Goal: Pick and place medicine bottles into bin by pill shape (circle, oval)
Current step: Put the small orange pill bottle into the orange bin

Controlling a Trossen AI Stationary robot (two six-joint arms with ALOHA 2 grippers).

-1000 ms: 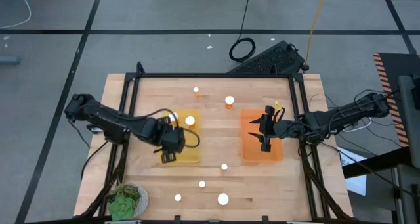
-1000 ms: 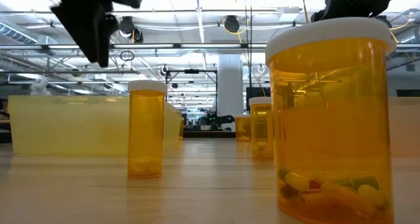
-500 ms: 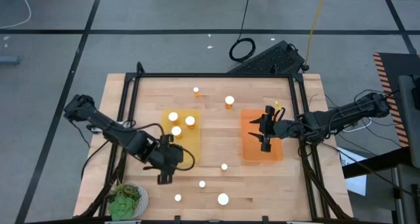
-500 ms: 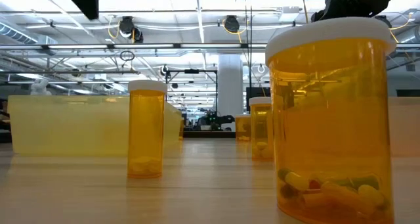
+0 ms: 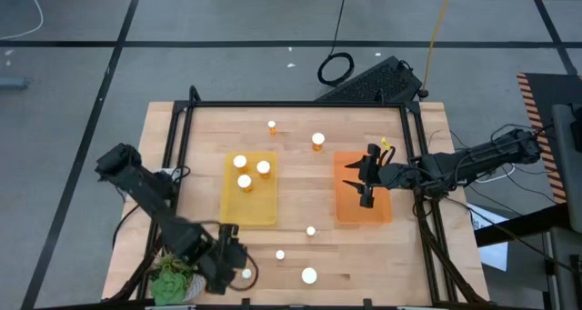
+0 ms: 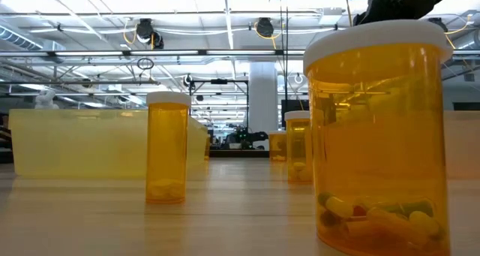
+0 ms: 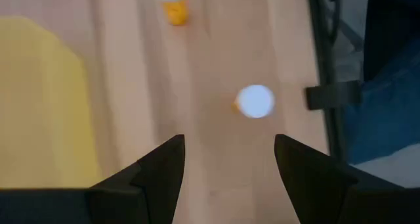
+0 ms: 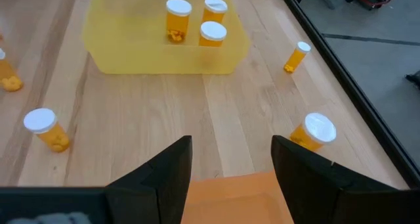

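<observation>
L gripper apart above near-edge bottle; R gripper apart over orange tray.

Light wood-grain table with black frame. Yellow translucent tray, orange translucent tray. Medicine bottles amber-orange with white caps; the nearest bottle in the low view holds yellow, green and red pills, the next bottle pale yellow ones. Both arms black; left gripper and right gripper have dark fingers. Green leafy thing in a pale woven pot. Floor grey with black lines.
</observation>
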